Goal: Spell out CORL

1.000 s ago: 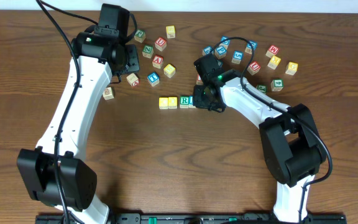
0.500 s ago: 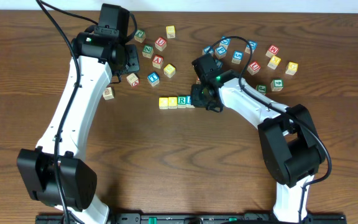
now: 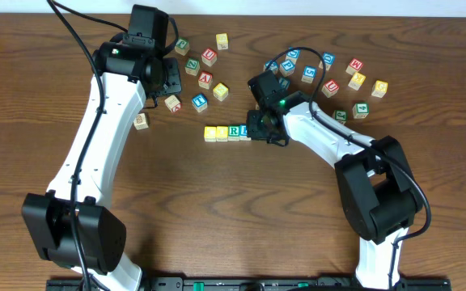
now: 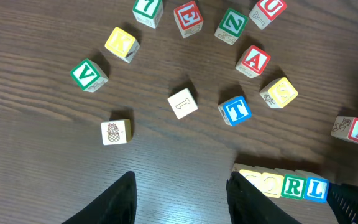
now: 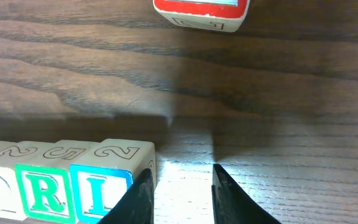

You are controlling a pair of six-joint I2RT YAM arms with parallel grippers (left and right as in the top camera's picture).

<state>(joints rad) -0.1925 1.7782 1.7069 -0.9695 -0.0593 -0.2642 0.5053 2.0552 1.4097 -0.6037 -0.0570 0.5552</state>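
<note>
The four cubes stand in a row reading C (image 3: 210, 133), O (image 3: 222, 132), green R (image 3: 234, 131), blue L (image 3: 244, 131). In the left wrist view the same row lies at the lower right: C (image 4: 253, 178), O (image 4: 272, 182), R (image 4: 295, 185), L (image 4: 316, 188). My right gripper (image 3: 259, 129) sits low at the row's right end. In the right wrist view its jaws (image 5: 179, 196) are open a narrow gap over bare wood, with the left finger (image 5: 140, 200) against the side of the L (image 5: 98, 194). My left gripper (image 3: 171, 78) hovers open and empty at the back left.
Loose letter cubes lie behind the row: a blue T (image 4: 234, 111), a red A (image 4: 253, 61), a yellow one (image 4: 278, 92) and a pineapple cube (image 4: 115, 132). A red-edged cube (image 5: 201, 11) sits just beyond my right gripper. Several more cubes are scattered at the back right (image 3: 354, 81).
My right gripper has slid left, nudging the row of cubes slightly leftward, and its jaws have parted a little. The left arm has not moved.
</note>
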